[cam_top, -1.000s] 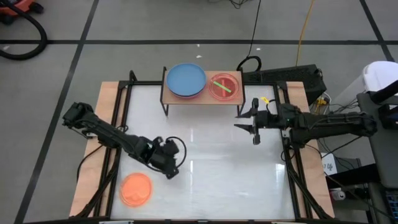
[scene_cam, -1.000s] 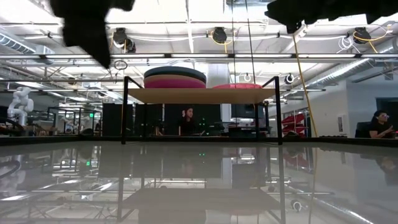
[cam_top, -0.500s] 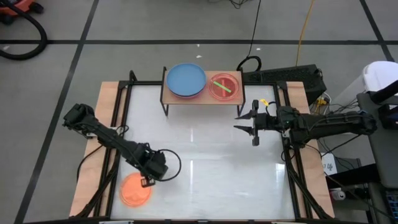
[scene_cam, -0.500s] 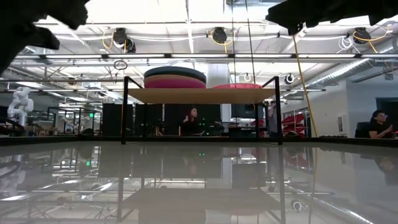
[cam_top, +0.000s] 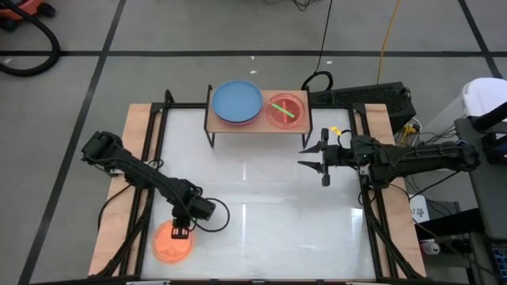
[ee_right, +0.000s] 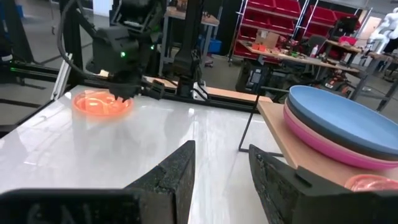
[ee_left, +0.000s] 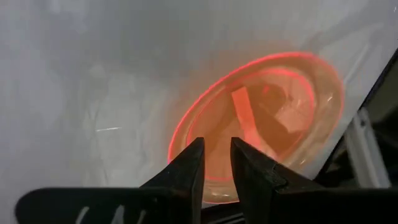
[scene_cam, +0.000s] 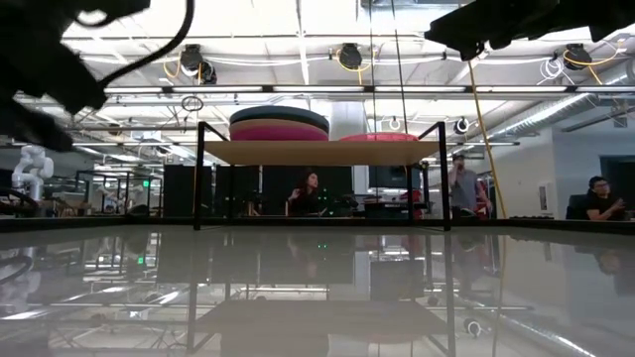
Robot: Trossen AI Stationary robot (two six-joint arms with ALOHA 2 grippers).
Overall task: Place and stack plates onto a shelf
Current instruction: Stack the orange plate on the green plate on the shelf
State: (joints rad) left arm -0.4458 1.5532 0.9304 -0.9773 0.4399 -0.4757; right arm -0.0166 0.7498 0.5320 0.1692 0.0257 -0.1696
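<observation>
Left tool (cam_top: 181,232) is hovering over the far rim of the orange plate (cam_top: 172,241), fingers spread a narrow gap, nothing pinched; wrist view shows them pointing down at the rim. Step in hand, as I judge it: picking up the last loose plate.

Orange plate is sitting at the bench's (cam_top: 261,198) front-left corner, close to the bench edge. That edge leaves little room on the outer side, so the grasp should come from the inner rim.

Shelf (cam_top: 258,124) is standing at the bench's far side, well apart from the orange plate. Blue plate (cam_top: 237,101) is resting on a magenta plate (ee_right: 323,146) on its left half; hot pink plate (cam_top: 285,110) is sitting on its right half.

Right tool (cam_top: 322,163) is waiting near the shelf's right end, fingers spread, empty. Middle of the bench is open for the carry.

Next move likely calls for lowering, pinching the rim and lifting.
</observation>
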